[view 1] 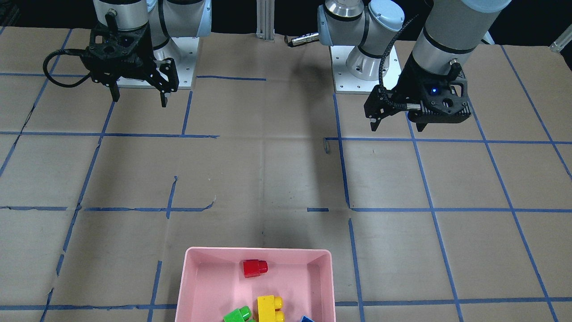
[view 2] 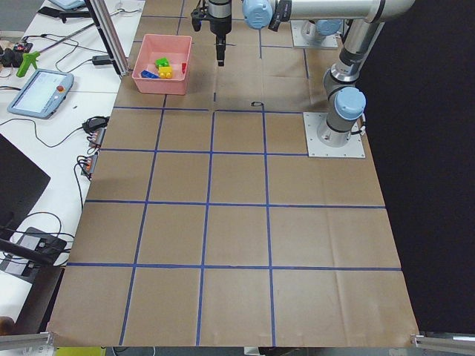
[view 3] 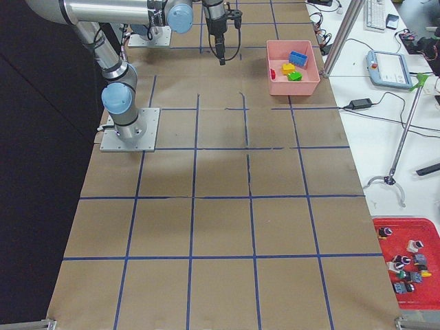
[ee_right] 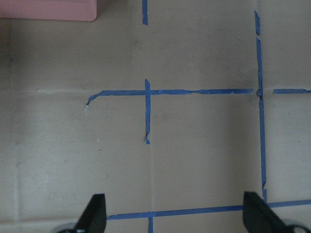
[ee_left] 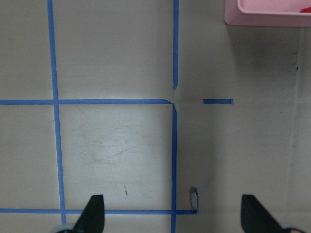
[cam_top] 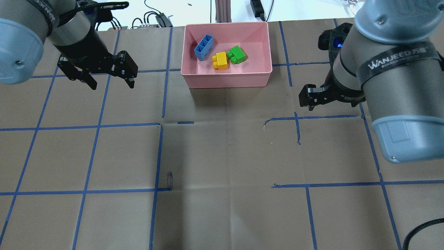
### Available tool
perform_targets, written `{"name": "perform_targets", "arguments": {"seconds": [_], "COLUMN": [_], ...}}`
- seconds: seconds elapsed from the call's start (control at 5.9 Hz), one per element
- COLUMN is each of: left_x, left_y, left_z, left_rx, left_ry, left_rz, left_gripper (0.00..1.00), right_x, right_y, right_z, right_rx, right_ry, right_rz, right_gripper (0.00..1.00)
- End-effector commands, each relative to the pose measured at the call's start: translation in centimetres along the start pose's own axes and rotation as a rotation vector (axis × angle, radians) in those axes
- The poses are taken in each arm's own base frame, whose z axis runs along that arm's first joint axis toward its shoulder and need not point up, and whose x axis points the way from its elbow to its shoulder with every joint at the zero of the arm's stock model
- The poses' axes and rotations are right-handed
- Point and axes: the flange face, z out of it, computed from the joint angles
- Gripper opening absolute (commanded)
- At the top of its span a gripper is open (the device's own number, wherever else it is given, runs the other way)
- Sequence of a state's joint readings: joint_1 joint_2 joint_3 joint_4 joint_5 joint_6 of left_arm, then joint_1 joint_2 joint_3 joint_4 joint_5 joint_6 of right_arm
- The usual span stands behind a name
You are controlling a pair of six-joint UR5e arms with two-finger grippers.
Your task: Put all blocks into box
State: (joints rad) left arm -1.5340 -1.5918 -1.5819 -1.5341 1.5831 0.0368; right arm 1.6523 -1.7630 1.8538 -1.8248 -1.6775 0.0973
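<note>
The pink box point(cam_top: 225, 78) stands at the table's far middle edge. In the overhead view the light blue block point(cam_top: 203, 47), the yellow block point(cam_top: 220, 61) and the light green block point(cam_top: 236, 55) lie in it. The red block point(view 1: 254, 268) shows in the box in the front-facing view; the box's near wall hides it overhead. My left gripper point(cam_top: 112, 85) is open and empty, above bare table left of the box. My right gripper point(cam_top: 322, 102) is open and empty, right of the box. The left wrist view shows only the box's corner point(ee_left: 267, 12).
Brown paper with blue tape lines covers the table. The two arm bases point(view 1: 362, 71) point(view 1: 170, 67) stand at the robot's side. An aluminium post point(cam_top: 222, 10) rises just behind the box. A small tape loop point(cam_top: 170, 178) lies on the paper.
</note>
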Motion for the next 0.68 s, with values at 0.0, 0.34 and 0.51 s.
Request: {"name": "perform_targets", "arguments": {"seconds": [0.0, 0.34, 0.51], "left_x": [0.00, 0.00, 0.00], "left_y": [-0.04, -0.04, -0.04], "left_z": [-0.01, -0.01, -0.01], "left_rx": [0.002, 0.002, 0.002], "left_ry": [0.000, 0.000, 0.000], "left_rz": [0.000, 0.000, -0.002], "left_gripper": [1.00, 1.00, 1.00], "right_x": [-1.11, -1.11, -1.05], "right_y": [-0.09, -0.07, -0.18], "right_z": [-0.32, 0.03, 0.17], "right_rx": [-0.057, -0.056, -0.058], "right_ry": [-0.101, -0.097, -0.095], "right_rz": [0.092, 0.086, 0.088], "right_gripper": [1.00, 1.00, 1.00]}}
